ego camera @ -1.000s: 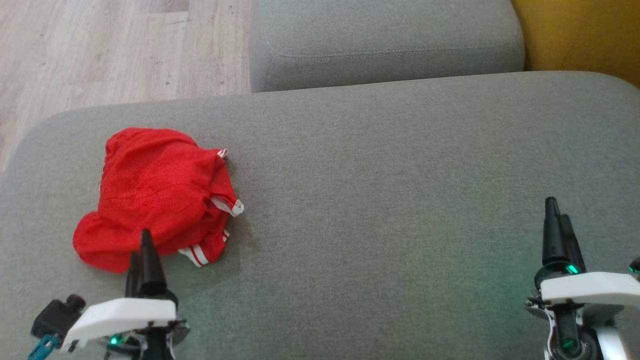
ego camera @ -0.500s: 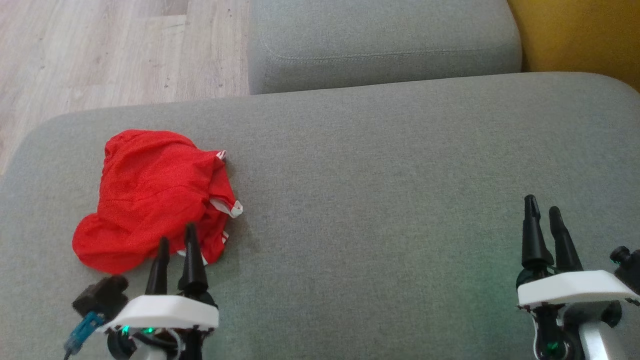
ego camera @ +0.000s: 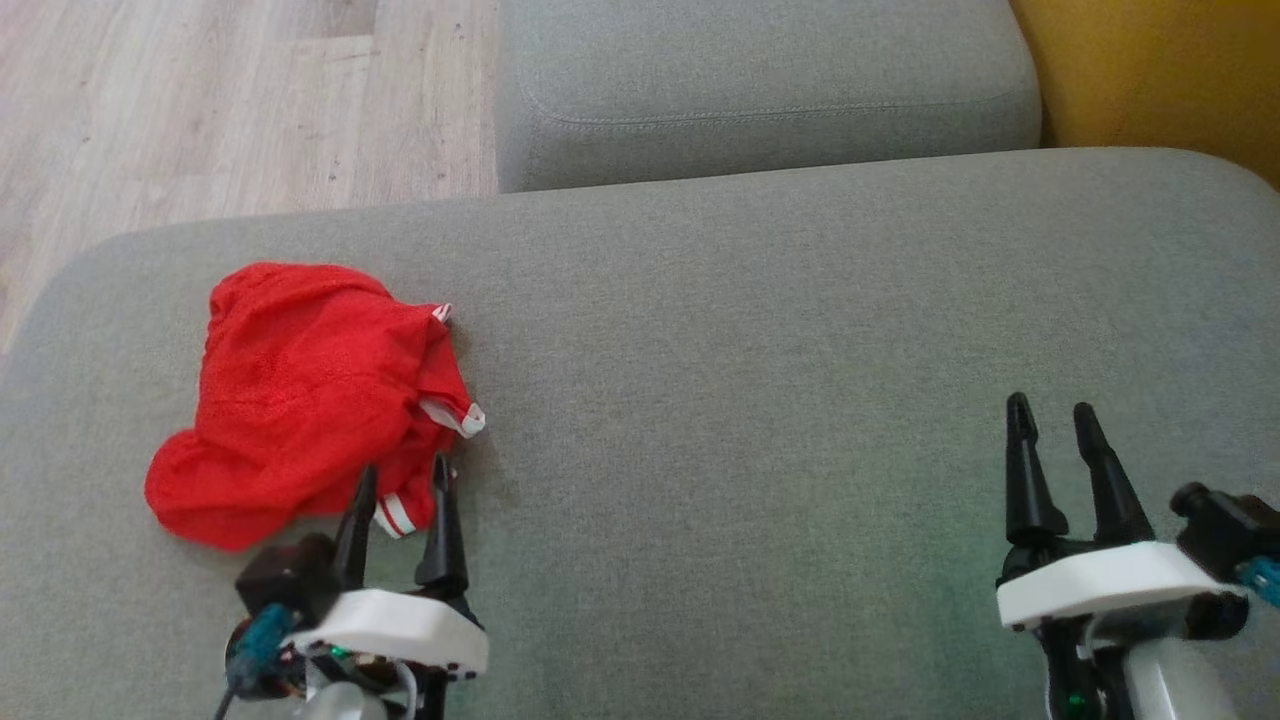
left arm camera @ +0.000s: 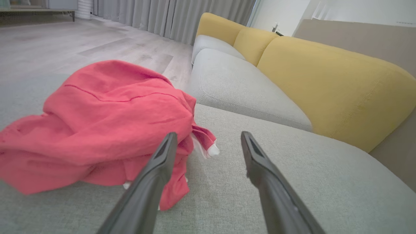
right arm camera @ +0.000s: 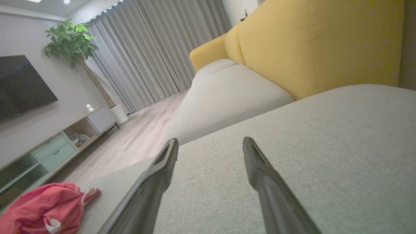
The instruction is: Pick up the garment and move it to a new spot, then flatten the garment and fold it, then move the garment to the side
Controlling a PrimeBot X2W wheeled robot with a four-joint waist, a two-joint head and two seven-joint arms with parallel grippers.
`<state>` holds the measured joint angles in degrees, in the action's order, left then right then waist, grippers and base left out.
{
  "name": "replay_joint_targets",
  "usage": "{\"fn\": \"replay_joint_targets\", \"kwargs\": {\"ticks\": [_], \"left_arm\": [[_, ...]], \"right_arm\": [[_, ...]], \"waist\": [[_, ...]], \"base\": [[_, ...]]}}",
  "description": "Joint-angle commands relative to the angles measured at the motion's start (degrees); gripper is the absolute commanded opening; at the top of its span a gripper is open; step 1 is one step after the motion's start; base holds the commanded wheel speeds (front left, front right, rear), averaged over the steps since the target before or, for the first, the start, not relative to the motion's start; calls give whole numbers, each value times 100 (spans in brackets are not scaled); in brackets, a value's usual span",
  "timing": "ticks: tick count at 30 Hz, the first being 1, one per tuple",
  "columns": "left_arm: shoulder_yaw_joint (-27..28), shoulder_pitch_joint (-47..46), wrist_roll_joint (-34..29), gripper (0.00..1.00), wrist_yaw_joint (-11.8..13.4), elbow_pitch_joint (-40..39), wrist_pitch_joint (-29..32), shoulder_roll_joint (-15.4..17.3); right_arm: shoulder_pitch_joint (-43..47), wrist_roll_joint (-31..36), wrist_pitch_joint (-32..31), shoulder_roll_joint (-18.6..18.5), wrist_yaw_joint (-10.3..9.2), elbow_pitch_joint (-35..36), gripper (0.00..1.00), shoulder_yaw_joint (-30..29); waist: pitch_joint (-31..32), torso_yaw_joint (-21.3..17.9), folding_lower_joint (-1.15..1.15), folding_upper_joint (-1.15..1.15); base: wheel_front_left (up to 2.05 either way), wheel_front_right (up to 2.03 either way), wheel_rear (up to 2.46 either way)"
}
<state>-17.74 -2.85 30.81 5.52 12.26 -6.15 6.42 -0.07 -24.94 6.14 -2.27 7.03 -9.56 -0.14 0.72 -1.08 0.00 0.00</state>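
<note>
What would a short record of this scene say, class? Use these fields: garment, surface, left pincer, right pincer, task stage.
garment: red garment with white trim, crumpled, lying on the left part of the cushion
surface: grey sofa cushion
left pincer: left pincer open, at the garment's near edge; whether it touches cannot be told
right pincer: right pincer open, over bare cushion, well apart from the garment
task stage: garment not yet picked up

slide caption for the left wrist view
Open left hand at the edge of a crumpled red garment on a grey sofa seat.
</note>
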Motion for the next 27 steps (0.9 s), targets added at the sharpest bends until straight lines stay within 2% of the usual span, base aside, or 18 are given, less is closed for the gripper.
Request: {"fn": "replay_joint_targets", "kwargs": {"ticks": [1,16,22,27], "left_arm": [[-2,-366,-249,100,78,-161,-94,109],[-728,-627,-1415,100,638,21,-350,337],[-656,-530,-1200,100,738,-154,-452,238],[-434,-367,-1068,100,770,-339,-537,189]], "right_arm": [[-262,298,101,-46,29,235,100,130],[-292,1842,343,-51,35,266,100,314],[-254,1892,449,-53,37,332,100,325],[-165,1488,537,-54,39,224,100,268]], "waist": [[2,-5,0,0],[23,-12,0,0],[32,-14,0,0],[45,-20,0,0]], "base": [[0,0,0],[0,0,0],[0,0,0],[0,0,0]]}}
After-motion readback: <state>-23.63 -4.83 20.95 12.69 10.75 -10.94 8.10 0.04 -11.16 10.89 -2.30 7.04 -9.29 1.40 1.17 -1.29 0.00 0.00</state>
